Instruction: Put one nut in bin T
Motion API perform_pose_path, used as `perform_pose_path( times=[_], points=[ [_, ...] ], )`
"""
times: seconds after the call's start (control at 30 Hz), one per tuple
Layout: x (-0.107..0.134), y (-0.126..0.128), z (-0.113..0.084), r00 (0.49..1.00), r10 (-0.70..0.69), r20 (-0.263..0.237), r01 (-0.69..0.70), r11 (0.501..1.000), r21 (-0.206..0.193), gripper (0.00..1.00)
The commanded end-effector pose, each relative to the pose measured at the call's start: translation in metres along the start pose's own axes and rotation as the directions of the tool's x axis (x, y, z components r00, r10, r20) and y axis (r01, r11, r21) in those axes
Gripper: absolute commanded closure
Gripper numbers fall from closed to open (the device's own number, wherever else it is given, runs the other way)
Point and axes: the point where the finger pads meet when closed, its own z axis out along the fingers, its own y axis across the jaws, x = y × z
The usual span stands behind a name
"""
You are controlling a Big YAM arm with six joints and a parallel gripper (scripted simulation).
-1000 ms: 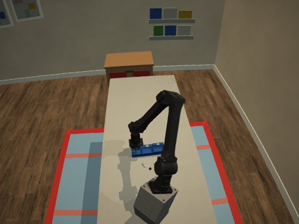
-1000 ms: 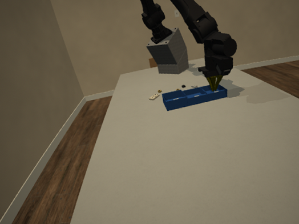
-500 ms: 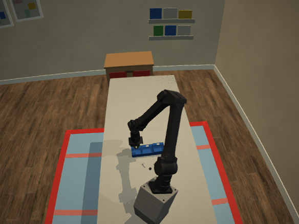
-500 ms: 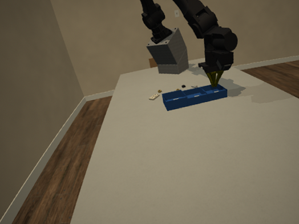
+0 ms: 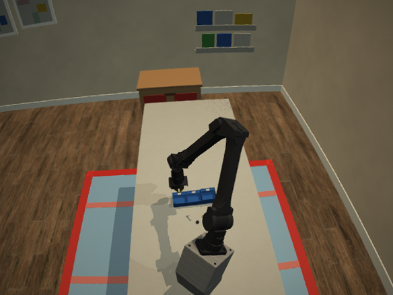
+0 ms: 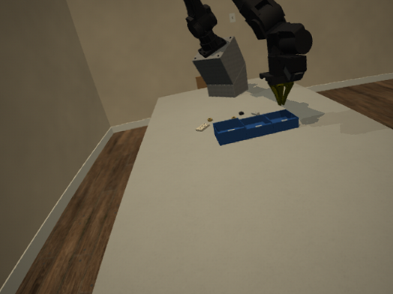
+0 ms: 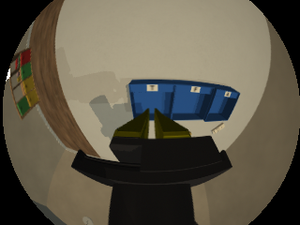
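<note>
The blue bin row has three compartments, each with a small white label I cannot read. It also shows in the top view and in the wrist view. My gripper hangs a little above the far rim of the end compartment, on the right in the exterior view. Its yellow fingers are slightly open, and I see nothing between the tips. Two small brass nuts lie on the table behind the bins.
A cream plate with holes, a black round part and a small grey screw lie behind the bins. The arm's grey base block stands close behind them. A wooden cabinet stands at the table's far end.
</note>
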Motion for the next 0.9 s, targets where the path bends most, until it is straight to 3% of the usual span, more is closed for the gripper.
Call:
perform_pose_path(
  times=[0.0,0.07,0.1,0.2,0.27,0.3,0.7,0.83,0.87],
  points=[
    [0.009,-0.004,0.007,1.000,0.001,-0.025,-0.001,1.000,0.009,0.92],
    [0.009,-0.004,0.007,1.000,0.003,-0.022,-0.002,1.000,0.009,0.92],
    [0.000,0.004,-0.021,1.000,-0.002,0.014,0.002,1.000,-0.005,0.92],
    [0.000,0.004,-0.046,1.000,-0.001,0.015,0.001,1.000,-0.005,0.92],
    [0.000,0.004,-0.046,1.000,-0.001,0.015,0.001,1.000,-0.005,0.92],
    [-0.020,0.006,-0.062,0.999,0.015,0.047,-0.015,1.000,-0.015,0.92],
    [-0.020,0.005,-0.167,0.998,0.021,0.052,-0.020,1.000,-0.024,0.92],
    [-0.019,0.006,-0.166,0.999,0.019,0.048,-0.018,1.000,-0.022,0.92],
    [0.004,-0.005,-0.137,1.000,0.012,-0.023,-0.012,1.000,0.013,0.92]
  ],
)
